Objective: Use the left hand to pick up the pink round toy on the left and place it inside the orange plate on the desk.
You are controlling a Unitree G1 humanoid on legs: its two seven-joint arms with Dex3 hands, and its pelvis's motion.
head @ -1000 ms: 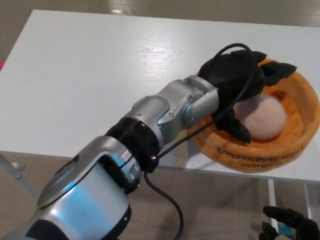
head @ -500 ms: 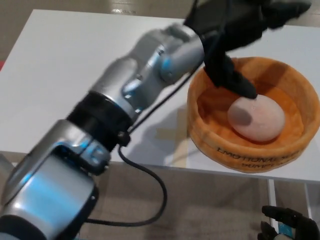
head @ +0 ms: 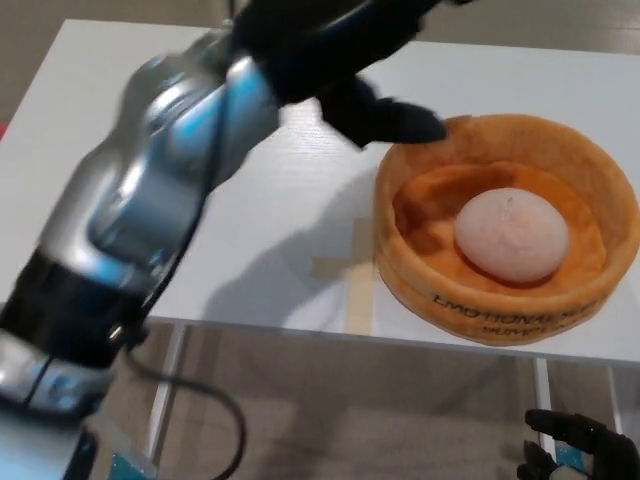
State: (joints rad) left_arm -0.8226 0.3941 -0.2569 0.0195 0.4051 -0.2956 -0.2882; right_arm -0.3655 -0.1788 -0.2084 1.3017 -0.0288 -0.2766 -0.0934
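The pink round toy lies inside the orange plate, a deep soft bowl at the right of the white desk. My left hand hangs raised above the desk, up and to the left of the plate, open and holding nothing. One of its black fingers reaches toward the plate's far-left rim without touching the toy. My silver left arm crosses the left half of the picture. My right hand shows low at the bottom right, below the desk edge, fingers spread.
A strip of tan tape is stuck on the desk just left of the plate. The desk's front edge runs under the plate, with floor below it.
My left hand lifted and swung up and to the left, away from the plate. The toy stays in the plate.
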